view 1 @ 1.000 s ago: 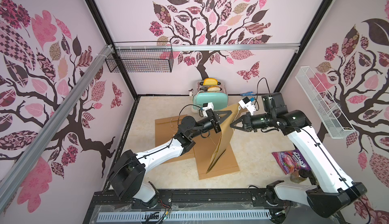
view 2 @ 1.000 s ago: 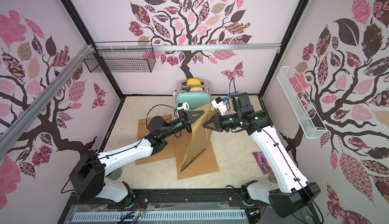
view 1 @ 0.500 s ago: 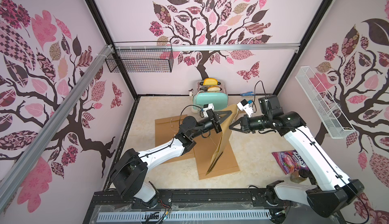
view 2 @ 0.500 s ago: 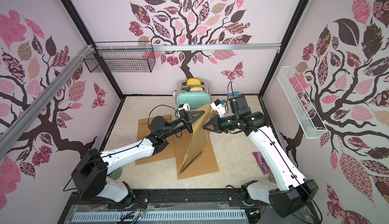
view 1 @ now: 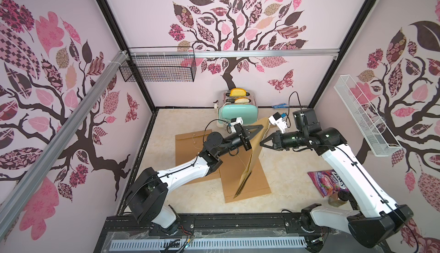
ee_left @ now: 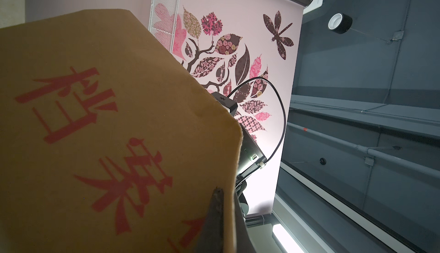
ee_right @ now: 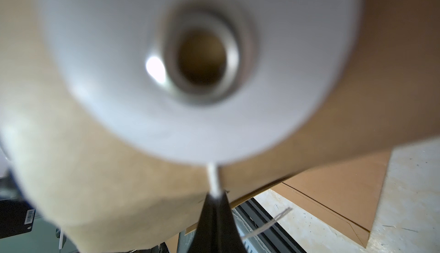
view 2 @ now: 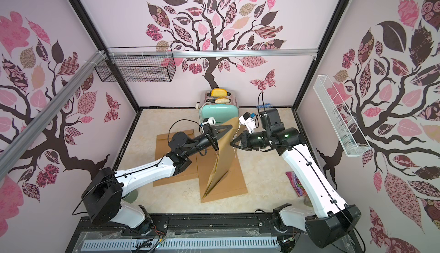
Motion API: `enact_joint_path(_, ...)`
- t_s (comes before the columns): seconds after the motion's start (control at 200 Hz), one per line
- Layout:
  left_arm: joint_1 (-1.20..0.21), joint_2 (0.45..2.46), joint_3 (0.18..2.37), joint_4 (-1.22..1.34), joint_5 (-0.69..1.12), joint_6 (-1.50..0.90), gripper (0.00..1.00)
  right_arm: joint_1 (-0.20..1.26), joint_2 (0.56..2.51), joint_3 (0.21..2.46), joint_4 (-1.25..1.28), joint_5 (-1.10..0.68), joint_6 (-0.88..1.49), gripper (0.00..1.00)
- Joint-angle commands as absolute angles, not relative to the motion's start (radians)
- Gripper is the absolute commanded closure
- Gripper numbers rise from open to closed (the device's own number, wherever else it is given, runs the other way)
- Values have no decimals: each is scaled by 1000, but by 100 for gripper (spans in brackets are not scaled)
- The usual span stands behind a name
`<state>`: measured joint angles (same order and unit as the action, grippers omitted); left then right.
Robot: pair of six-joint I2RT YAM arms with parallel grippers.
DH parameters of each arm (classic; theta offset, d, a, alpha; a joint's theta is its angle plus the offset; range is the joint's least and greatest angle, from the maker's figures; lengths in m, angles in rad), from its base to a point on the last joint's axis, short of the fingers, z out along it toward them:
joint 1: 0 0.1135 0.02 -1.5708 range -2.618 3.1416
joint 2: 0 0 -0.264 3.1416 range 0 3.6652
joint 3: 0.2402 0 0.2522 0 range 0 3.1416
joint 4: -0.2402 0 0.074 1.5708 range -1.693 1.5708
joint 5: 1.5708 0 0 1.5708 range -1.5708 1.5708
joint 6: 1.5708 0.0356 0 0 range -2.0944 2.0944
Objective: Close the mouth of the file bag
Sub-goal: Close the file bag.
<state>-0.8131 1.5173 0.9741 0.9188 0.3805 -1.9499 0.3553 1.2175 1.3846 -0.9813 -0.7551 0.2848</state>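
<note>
While clamping the top edge of the file bag (view 1: 253, 154) with the left pincer (view 1: 259, 130), pinches the white string (ee_right: 213, 178) below the closure disc (ee_right: 119, 85) with the right pincer (view 1: 262, 144), tips pressed together. Holds the file bag tilted above the pale, stone-mottled worktop (view 1: 292, 173), mouth end high, lowest corner in the air above a brown envelope (view 1: 257, 182). Beside that, partly under the left arm, a second envelope (view 1: 188, 144); against the back wall, a mint toaster (view 1: 238, 116); near the right arm, a snack packet (view 1: 325, 182). Walled in pink with tree decals, black wire basket (view 1: 159, 69) behind, white wire shelf (view 1: 364, 121) on the right arm's side.
</note>
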Motion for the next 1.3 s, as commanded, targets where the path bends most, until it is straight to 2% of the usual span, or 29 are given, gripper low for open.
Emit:
enact_joint_path(0.0, -836, 1503, 986, 1021, 406, -1956, 100, 367, 1205, 1372, -996, -727, 272, 98)
enact_joint_path(0.065, -835, 1500, 980, 1020, 405, -1953, 100, 362, 1195, 1373, -991, -723, 272, 97)
enact_joint_path(0.125, -835, 1501, 980, 1018, 405, -1950, 100, 358, 1189, 1373, -983, -720, 278, 90)
enact_joint_path(0.235, -835, 1501, 979, 1020, 401, -1954, 100, 356, 1190, 1376, -969, -737, 288, 90)
enact_joint_path(0.365, -835, 1499, 981, 1023, 404, -1953, 100, 356, 1192, 1370, -954, -752, 299, 85)
enact_joint_path(0.765, -835, 1491, 968, 1031, 397, -1958, 100, 349, 1171, 1333, -901, -752, 312, 85)
enact_joint_path(0.955, -834, 1491, 971, 1045, 382, -1963, 100, 351, 1096, 1268, -826, -717, 326, 84)
enact_joint_path(1.295, -835, 1472, 958, 1046, 364, -1962, 100, 351, 1085, 1206, -724, -789, 361, 82)
